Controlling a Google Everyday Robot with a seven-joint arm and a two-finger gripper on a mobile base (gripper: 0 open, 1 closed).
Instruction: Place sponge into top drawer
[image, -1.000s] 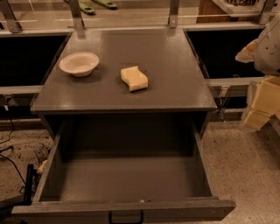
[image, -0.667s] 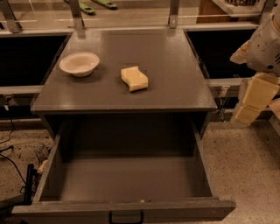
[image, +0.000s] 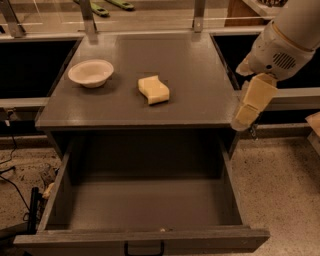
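Note:
The sponge (image: 153, 89), a pale yellow foam block with wavy sides, lies on the dark grey cabinet top (image: 195, 75), right of centre. The top drawer (image: 150, 235) stands pulled out below it, wide and dark grey, with a small black handle on its front panel; nothing shows inside. My gripper (image: 245, 116) hangs at the cabinet's right edge, well to the right of the sponge and above the drawer's right side. It holds nothing.
A cream round bowl (image: 90, 72) sits on the cabinet top left of the sponge. Metal rail posts (image: 89, 17) stand behind the top. Speckled floor lies to the right; cables (image: 15, 185) lie on the floor at the left.
My arm and gripper have moved left, from the right edge of the view to the cabinet's right edge. The sponge, bowl and drawer have not moved.

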